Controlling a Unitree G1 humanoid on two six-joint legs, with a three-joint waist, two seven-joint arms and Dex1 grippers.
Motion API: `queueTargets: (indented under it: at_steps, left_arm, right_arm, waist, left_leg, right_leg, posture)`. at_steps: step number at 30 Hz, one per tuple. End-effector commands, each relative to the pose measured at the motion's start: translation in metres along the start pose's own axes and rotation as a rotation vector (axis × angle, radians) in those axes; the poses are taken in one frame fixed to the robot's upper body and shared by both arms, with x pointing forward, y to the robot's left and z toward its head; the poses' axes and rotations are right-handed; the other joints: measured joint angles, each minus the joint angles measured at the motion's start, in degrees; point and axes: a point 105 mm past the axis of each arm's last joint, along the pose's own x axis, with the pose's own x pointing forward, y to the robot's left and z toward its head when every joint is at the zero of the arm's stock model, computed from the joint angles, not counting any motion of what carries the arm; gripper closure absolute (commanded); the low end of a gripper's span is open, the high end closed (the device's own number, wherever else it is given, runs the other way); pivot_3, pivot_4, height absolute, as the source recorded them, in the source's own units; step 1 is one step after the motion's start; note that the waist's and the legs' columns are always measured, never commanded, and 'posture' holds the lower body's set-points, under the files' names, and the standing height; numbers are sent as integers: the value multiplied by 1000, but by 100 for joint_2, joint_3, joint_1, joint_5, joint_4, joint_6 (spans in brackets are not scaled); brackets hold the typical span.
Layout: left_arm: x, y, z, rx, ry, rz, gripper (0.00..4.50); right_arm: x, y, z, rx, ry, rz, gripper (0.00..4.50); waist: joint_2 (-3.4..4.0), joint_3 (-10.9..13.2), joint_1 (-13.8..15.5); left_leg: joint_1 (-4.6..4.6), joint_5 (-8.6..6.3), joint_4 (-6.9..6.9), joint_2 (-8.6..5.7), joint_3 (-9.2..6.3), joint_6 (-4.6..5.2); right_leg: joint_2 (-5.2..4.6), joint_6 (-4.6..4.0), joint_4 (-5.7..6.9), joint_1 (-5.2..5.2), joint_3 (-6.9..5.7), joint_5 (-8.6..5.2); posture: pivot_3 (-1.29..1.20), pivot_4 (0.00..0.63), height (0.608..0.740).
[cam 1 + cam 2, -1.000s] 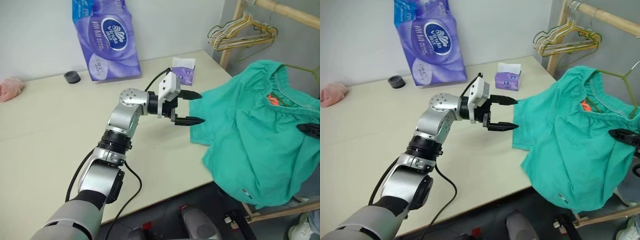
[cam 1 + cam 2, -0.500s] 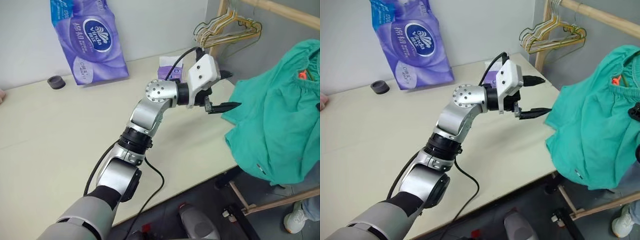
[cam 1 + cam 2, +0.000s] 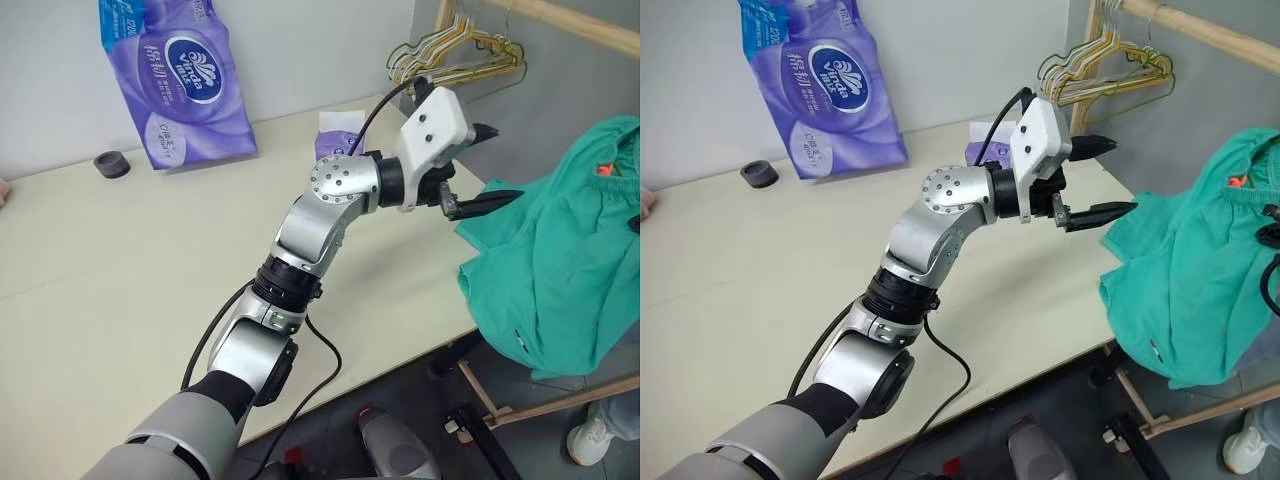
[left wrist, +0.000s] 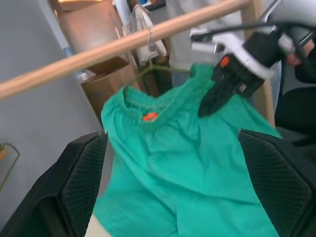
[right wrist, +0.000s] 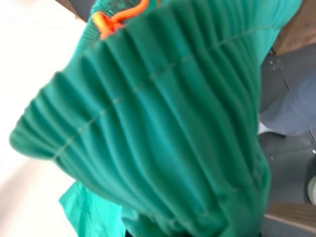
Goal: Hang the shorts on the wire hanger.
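Left end effector [image 3: 1102,178]: two slim black tapered fingers spread wide, nothing between them, held above the far right corner of the matte cream surface [image 3: 120,280], tips just short of the shorts [image 3: 560,270]. The shorts are soft teal-green cloth, hanging off the surface's right edge in loose folds; a gathered, ribbed elastic waistband sits at the top with a small orange drawstring [image 4: 149,117]. Right end effector [image 4: 224,89]: black fingers closed down on the waistband, bunching it into tight pleats in the right wrist view. A thin olive wire hanger [image 4: 157,66] rises behind the waistband, its hook over a round pale wooden rail [image 4: 113,47]. Further along: a bunch of wire hangers [image 3: 455,55], a glossy purple tissue pack [image 3: 175,80], a small tissue box [image 3: 335,135], a black ring-shaped lump [image 3: 111,164].
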Motion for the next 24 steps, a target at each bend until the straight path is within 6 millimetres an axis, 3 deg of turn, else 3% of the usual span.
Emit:
queueTargets:
  at_steps: [1, 7, 13, 17, 24]
  left_arm:
    - [6, -6, 20, 70, -46, -29, 37]
    - [8, -11, 16, 74, -40, -53, 37]
    - [13, -14, 18, 68, -63, -82, 37]
    - [14, -29, 20, 28, -82, -186, 37]
    - [10, -40, 14, 12, -61, -267, 37]
  right_arm:
    - [-15, -3, 17, 19, -69, -15, 4500]
    - [-33, -24, 16, 63, -153, -147, 4500]
    - [-45, -21, 8, 90, -251, -187, 4500]
    - [-52, -27, 1, 100, -278, -235, 4500]
    - [-49, -27, -24, 99, -249, -240, 4500]
  waist:
    - [-3, 3, 20]
    - [-13, 18, 119]
    - [7, 24, 99]
    - [8, 25, 71]
    - [-2, 32, -100]
  left_leg:
    - [0, 0, 0, 0, 1, 0]
    - [-2, 0, -1, 0, 1, 0]
    - [-16, 0, -9, -10, 7, 0]
    - [-18, -9, -10, -24, 40, 14]
    - [-18, -19, -9, -47, 75, 32]
  right_leg:
    - [0, 0, 0, 0, 1, 0]
    - [6, 2, -7, -1, 11, 0]
    - [12, 24, -51, 2, 45, 8]
    - [13, 43, -71, 2, 97, 12]
    - [5, 77, -88, 3, 157, 14]
  posture:
    - [-458, 145, 740]
    - [-500, 146, 740]
    - [-547, 144, 740]
    - [-568, 140, 740]
    - [-574, 144, 740]
